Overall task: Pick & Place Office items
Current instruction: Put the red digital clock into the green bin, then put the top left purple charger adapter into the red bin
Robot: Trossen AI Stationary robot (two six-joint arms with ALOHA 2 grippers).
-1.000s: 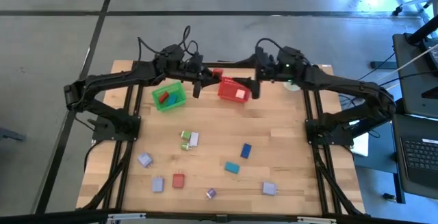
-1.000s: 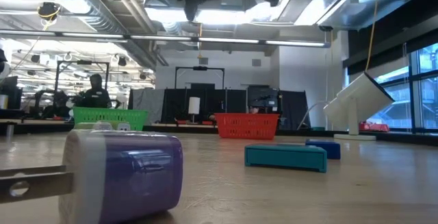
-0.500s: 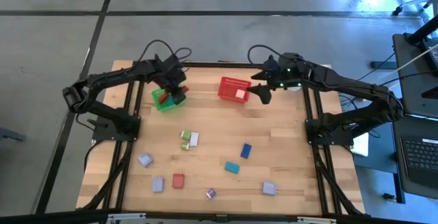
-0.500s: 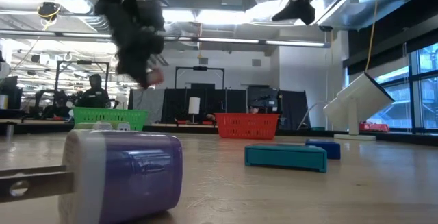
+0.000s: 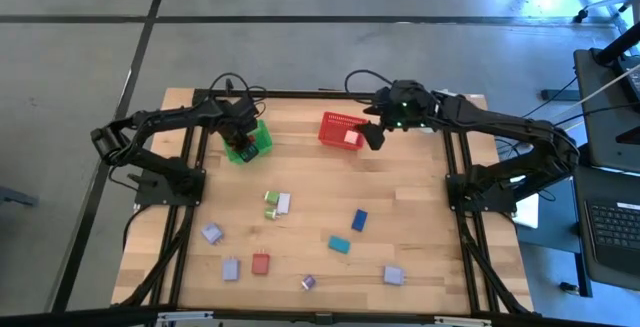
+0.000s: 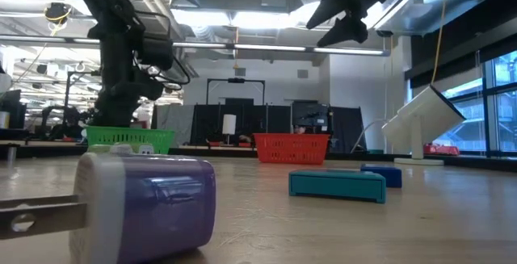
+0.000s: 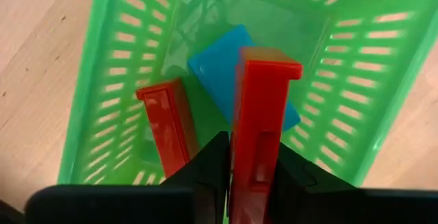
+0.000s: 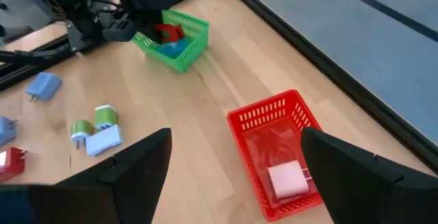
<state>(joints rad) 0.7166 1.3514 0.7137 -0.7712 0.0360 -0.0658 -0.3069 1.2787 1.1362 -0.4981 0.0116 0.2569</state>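
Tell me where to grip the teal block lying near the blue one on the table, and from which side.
Grip the teal block across its two long faces, coming straight down from above. It lies flat and low in the low view, with bare table around it; the blue block sits apart, so fingers should fit.

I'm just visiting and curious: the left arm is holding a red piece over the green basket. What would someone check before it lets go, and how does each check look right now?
1. Red piece gripped by the left gripper: ok, clamped between its fingers.
2. Piece over the green basket, not the table: ok, basket walls show on both sides.
3. Landing spot: not ok for a bare floor; a blue piece and another red piece already lie under it, so it will likely land on them.
4. Height above the basket floor: ok, only a few centimetres.
5. Right gripper out of the way: ok, open beside the red basket.
6. Red basket contents undisturbed: ok, a white piece lies inside.
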